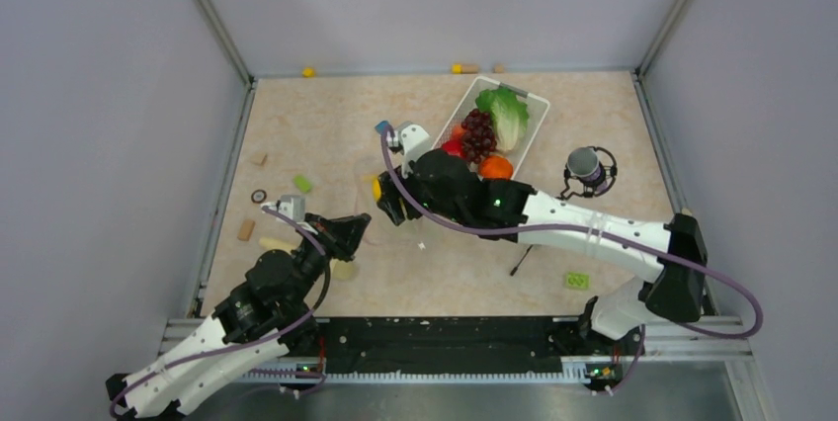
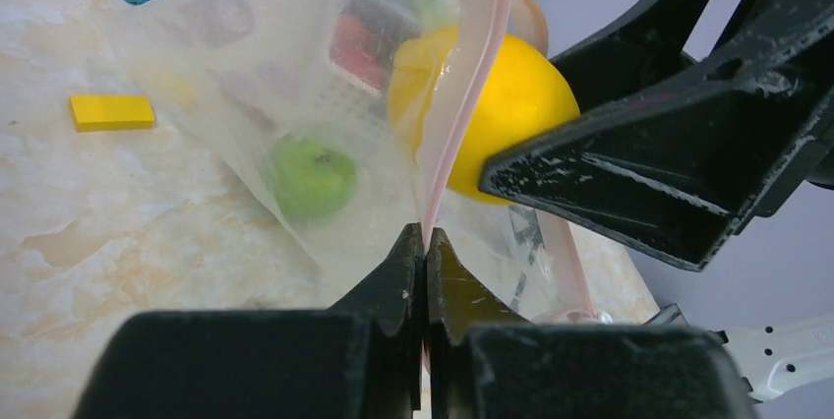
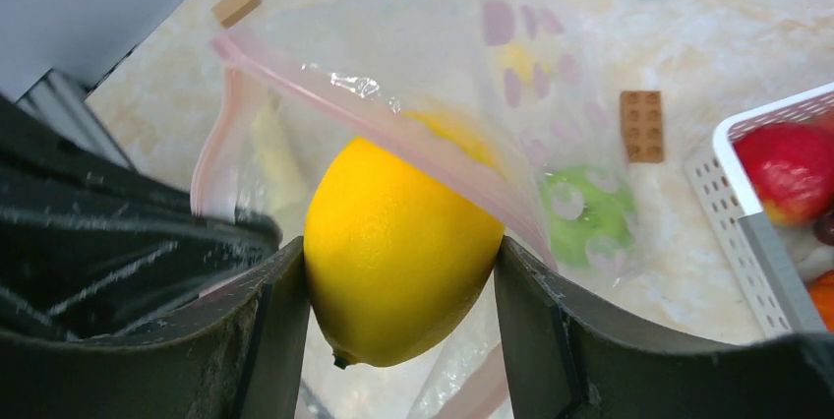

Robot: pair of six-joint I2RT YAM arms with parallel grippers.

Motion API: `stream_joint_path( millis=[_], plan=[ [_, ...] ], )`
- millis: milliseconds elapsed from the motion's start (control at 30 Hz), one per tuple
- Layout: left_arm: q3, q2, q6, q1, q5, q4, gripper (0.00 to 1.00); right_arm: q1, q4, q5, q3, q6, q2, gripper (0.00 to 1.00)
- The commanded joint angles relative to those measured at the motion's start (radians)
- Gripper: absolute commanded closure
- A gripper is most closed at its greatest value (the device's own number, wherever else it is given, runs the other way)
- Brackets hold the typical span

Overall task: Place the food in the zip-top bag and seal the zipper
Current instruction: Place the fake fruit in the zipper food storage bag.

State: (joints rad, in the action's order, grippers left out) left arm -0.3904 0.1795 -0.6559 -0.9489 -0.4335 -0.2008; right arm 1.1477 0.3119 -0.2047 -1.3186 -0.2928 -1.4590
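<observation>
The zip-top bag (image 2: 246, 75) fills the middle of the left wrist view, with the lime (image 2: 310, 175) inside. The right jaws pinch the lemon (image 3: 393, 252) at the bag's mouth, and the left jaws are pressed together on the zipper (image 2: 462, 94). I think the lemon may catch the rim and pull the strip free.

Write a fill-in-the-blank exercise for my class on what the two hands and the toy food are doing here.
The right hand grips the yellow ____ at the mouth of the zip-top bag.
The left hand is shut on the bag's pinkish ____.
Already inside the bag lies the green ____.
The lettuce, grapes and orange lie in the white ____.
Missing words: lemon, zipper, lime, basket.
</observation>
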Motion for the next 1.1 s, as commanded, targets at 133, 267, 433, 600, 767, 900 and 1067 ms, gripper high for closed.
stream_joint_path(
  millis=[133, 267, 433, 600, 767, 900, 1067],
  plan=[
    [-0.028, -0.006, -0.001, 0.002, 0.011, 0.048, 1.0, 0.071, 0.075, -0.356, -0.185, -0.027, -0.138, 0.42],
    [-0.027, -0.018, -0.009, 0.002, 0.002, 0.041, 1.0, 0.085, 0.08, -0.378, -0.196, -0.016, -0.152, 0.28],
    [-0.029, -0.04, -0.018, 0.002, -0.03, 0.023, 1.0, 0.094, 0.046, -0.321, -0.174, -0.012, -0.131, 0.16],
    [-0.029, -0.049, -0.028, 0.002, -0.044, 0.014, 1.0, 0.095, 0.007, -0.245, -0.149, 0.0, -0.106, 0.15],
    [-0.033, -0.048, -0.039, 0.002, -0.057, 0.002, 1.0, 0.096, -0.035, -0.196, -0.107, 0.016, -0.057, 0.12],
    [-0.033, -0.049, -0.044, 0.002, -0.065, -0.003, 1.0, 0.095, -0.094, -0.156, -0.044, 0.035, 0.018, 0.1],
    [-0.033, -0.048, -0.043, 0.002, -0.074, -0.005, 1.0, 0.095, -0.164, -0.14, 0.051, 0.049, 0.133, 0.05]
  ],
)
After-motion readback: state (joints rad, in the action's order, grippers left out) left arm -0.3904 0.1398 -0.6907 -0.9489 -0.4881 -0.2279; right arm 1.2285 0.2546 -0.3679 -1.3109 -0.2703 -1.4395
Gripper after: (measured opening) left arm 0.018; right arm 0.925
